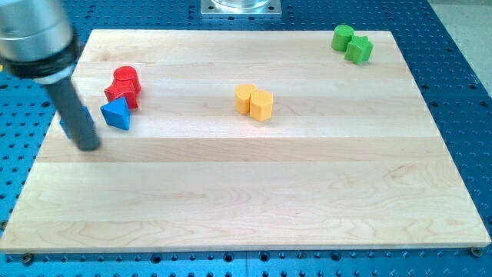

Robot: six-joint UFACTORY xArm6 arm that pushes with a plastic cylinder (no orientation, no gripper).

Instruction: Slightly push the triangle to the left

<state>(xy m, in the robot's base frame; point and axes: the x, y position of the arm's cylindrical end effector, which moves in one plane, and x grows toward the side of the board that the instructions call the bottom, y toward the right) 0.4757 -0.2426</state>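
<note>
A blue triangle block (117, 114) lies on the wooden board (246, 192) at the view's left. My tip (88, 145) rests on the board just left of and slightly below the triangle, a short gap apart from it. Two red blocks (124, 85) sit touching the triangle at its upper right.
Two yellow blocks (254, 101) stand together near the board's middle. Two green blocks (352, 43) sit at the upper right corner. A blue perforated table (461, 69) surrounds the board. A metal base plate (241, 7) shows at the view's top.
</note>
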